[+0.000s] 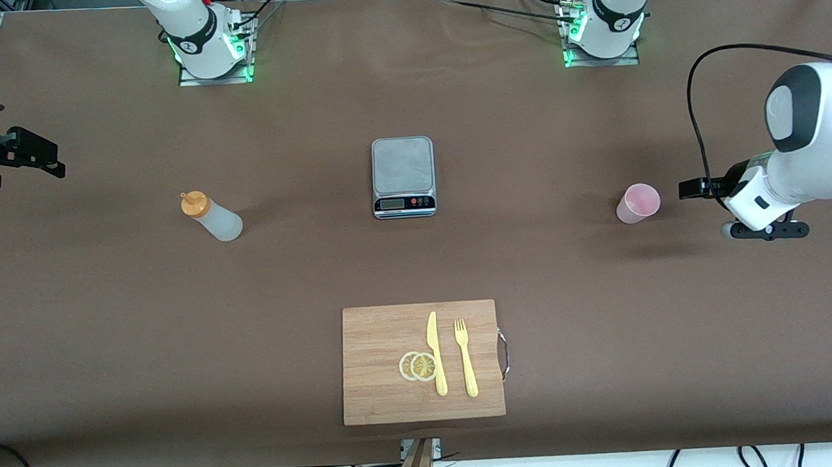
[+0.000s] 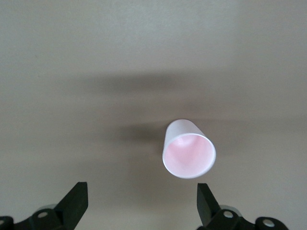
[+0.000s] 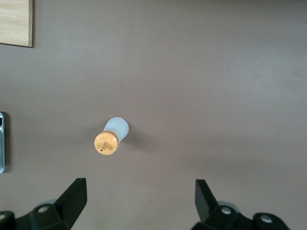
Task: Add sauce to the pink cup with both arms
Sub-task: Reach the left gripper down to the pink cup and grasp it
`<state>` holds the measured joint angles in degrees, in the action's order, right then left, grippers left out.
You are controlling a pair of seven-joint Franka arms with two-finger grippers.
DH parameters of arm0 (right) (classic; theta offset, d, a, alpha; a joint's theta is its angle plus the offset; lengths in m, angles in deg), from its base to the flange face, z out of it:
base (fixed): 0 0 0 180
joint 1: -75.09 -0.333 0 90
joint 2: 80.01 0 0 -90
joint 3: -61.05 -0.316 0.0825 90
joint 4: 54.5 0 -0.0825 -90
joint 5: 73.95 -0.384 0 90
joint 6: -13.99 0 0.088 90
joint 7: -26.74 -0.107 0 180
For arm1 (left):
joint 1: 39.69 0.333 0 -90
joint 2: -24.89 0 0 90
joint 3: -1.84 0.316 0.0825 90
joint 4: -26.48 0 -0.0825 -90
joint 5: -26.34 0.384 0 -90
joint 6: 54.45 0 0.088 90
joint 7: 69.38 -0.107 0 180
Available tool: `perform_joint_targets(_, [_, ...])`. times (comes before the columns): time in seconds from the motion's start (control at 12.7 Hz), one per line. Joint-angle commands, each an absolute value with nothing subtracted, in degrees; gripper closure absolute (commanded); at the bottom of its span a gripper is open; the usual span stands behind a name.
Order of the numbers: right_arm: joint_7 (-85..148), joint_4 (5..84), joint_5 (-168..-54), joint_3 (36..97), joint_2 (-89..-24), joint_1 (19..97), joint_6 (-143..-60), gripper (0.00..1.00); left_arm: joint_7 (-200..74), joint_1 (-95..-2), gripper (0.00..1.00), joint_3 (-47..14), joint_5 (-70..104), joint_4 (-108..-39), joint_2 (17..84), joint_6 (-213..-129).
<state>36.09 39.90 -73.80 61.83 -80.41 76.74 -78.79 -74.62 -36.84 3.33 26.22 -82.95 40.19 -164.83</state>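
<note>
The brown surface (image 1: 101, 343) carries a wooden cutting board (image 1: 382, 382) at the edge nearest the front camera, with a yellow knife (image 1: 435, 353), a yellow fork (image 1: 466, 358) and two lemon slices (image 1: 419, 366) on it. A grey scale (image 1: 403, 176) sits in the middle. The sauce (image 1: 211, 215) stands toward the right arm's end, the pink cup (image 1: 637, 203) toward the left arm's end, both upright. The left gripper (image 2: 141, 203) hangs beside the cup, jaws wide and holding nothing. The right gripper (image 3: 140, 200) hovers high up, well away from the sauce, likewise wide and unladen.

Upright sauce (image 1: 213, 216), pink cup (image 1: 637, 203) (well apart)
</note>
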Motion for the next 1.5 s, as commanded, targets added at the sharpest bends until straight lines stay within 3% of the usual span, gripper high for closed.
perform_joint_targets(0.0, [36.41,40.68,-73.95,61.67,-81.5,76.85,-78.64,0.0,-75.97,-36.7,0.01,3.69,25.03,-93.81,36.93,-175.0])
perform_joint_targets(0.16, [36.41,40.77,-73.95,61.76,-81.5,76.94,-78.64,0.0,-75.97,-36.61,0.01,3.69,24.94,-99.35,36.85,-182.91])
perform_joint_targets(0.87, [36.5,40.77,-73.95,61.76,-81.5,76.85,-78.64,0.0,-75.79,-37.75,0.05,3.78,21.34,-106.49,37.11,-192.69])
perform_joint_targets(0.95, [36.5,40.77,-73.95,61.76,-81.5,76.85,-78.64,0.0,-75.62,-37.84,0.12,3.78,21.34,-107.11,37.28,-194.01])
perform_joint_targets(1.18, [36.5,40.77,-73.95,61.76,-81.5,76.85,-78.64,0.0,-75.18,-38.19,0.89,3.78,21.34,-107.02,37.46,-193.85])
perform_joint_targets(1.26, [36.5,40.68,-73.95,61.76,-81.5,76.85,-78.64,0.0,-75.0,-38.28,1.0,3.78,21.34,-107.02,37.46,-193.76])
perform_joint_targets(1.42, [36.41,40.68,-73.95,61.67,-81.5,76.85,-78.64,0.0,-74.31,-38.37,1.0,3.69,21.34,-106.76,37.46,-193.5])
